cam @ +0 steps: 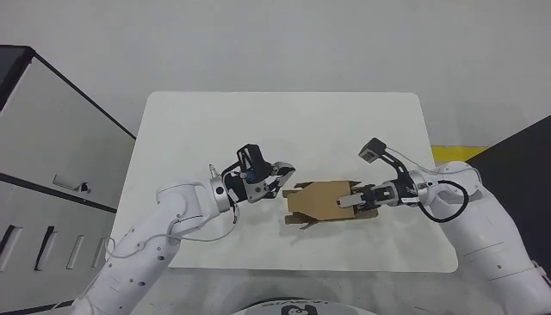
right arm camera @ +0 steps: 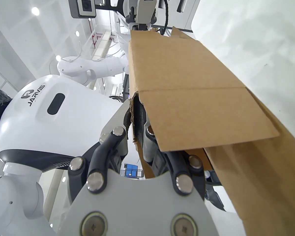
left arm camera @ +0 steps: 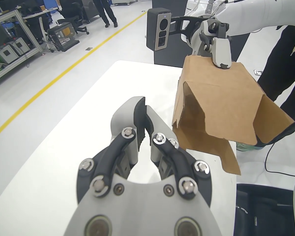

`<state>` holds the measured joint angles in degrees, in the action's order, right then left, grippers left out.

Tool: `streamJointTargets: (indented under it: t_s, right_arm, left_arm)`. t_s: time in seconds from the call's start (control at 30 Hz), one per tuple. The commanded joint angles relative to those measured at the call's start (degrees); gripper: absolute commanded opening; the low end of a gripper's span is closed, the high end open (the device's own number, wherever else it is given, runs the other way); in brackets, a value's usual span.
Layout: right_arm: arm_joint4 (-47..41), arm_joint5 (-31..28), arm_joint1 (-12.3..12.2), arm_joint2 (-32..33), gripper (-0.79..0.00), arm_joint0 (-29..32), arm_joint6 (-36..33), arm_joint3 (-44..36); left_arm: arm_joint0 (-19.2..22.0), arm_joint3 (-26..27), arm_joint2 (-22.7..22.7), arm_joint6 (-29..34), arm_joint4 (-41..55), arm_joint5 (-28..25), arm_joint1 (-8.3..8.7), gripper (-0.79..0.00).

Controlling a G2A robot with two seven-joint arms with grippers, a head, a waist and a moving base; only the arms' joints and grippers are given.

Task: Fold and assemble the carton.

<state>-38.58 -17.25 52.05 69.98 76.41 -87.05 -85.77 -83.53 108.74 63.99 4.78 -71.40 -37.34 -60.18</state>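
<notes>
Your right gripper (right arm camera: 137, 122) pinches the carton (right arm camera: 186, 79) by one end wall, and your left gripper (left arm camera: 145, 122) sits near its open end (fingers pressed together).

A white table (cam: 258, 126) with rounded corners, its top smooth and plain, longer from side to side than from front to back. Over the half nearer the robot, a little right of the middle, is a brown cardboard carton (cam: 320, 201) — opened out into a squarish tube with loose flaps at both ends. Its lowest flap hangs close to the tabletop — whether it touches the surface cannot be told.
</notes>
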Motion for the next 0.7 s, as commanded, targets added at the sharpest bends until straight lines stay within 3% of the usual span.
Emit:
streamJointTargets:
  t_s: [0.0,0.67]
  right_arm:
    - [-0.53,-0.64,-0.09,0.19,-0.785,0.11,0.65,0.53]
    - [-2.01,-1.72,-0.41,-1.25,-0.785,-0.16,1.73,1.1]
  left_arm:
    - [-0.09,-0.18,0.43,-0.03,-0.03,0.17,0.06,-0.785]
    - [-0.26,-0.15,-0.1,-0.47,-0.13,-1.89,0.19,-0.785]
